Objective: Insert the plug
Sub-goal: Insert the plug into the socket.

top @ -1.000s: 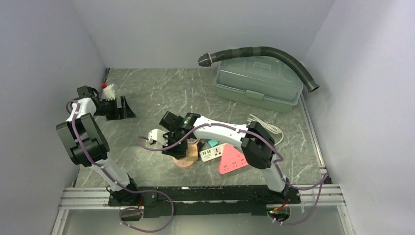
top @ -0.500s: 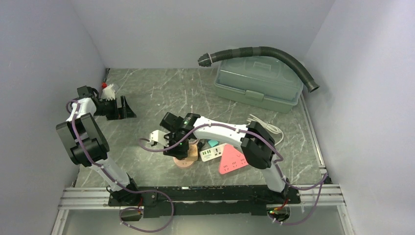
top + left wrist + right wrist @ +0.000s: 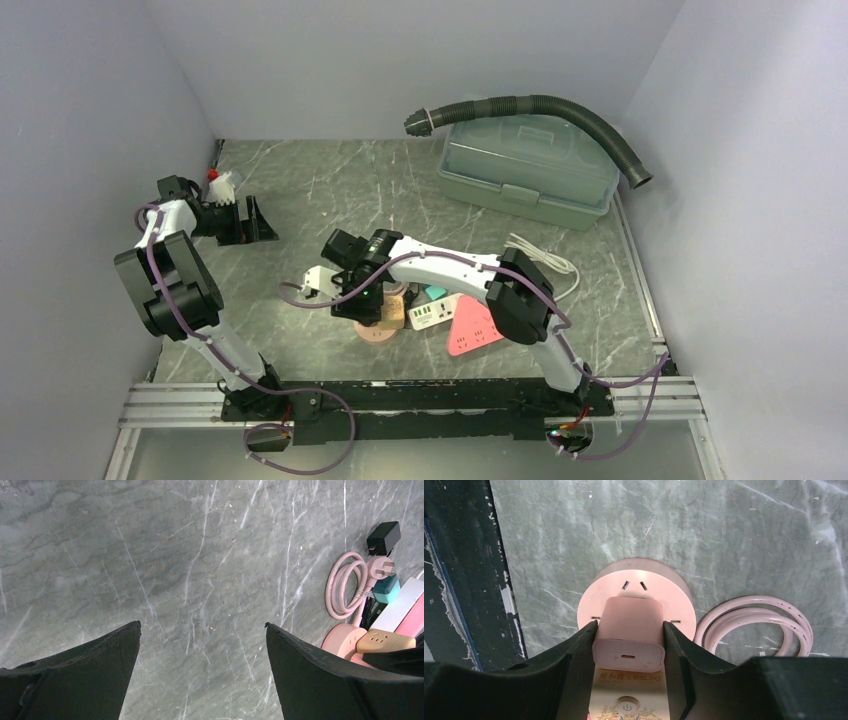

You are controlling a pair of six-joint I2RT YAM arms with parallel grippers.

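Pink rounded-square charger plug (image 3: 628, 641) is clamped between the two black fingers of the right end effector (image 3: 629, 626), directly over the round pink socket disc (image 3: 644, 575), in the right wrist view. Its prongs are hidden under its body, so I cannot tell whether they have entered any slot. Two slanted slots show just past the plug's far edge. If the prongs are off their slots, pressing down would likely skid the light disc over the smooth surface or cock the plug in the grasp. The coiled pink cable (image 3: 756, 625) lies just right of the disc and could tug it.

In the left wrist view, the left end effector (image 3: 202, 625) is spread wide with nothing in it, above bare desk (image 3: 200, 555) and well apart from the clutter at the right. Nothing braces the disc.

In the top view, the right arm reaches left over a cluster near the middle of the desk. A white power strip (image 3: 432, 315) and a pink triangular power strip (image 3: 475, 330) lie just right of the disc, and a sideways shove might knock them. The desk is grey-green marbled stone and looks slick. A grey-green lidded plastic box (image 3: 525, 170) stands far right, with a black corrugated hose (image 3: 560, 105) arching over it. Pale plain walls (image 3: 400, 60) close in three sides.
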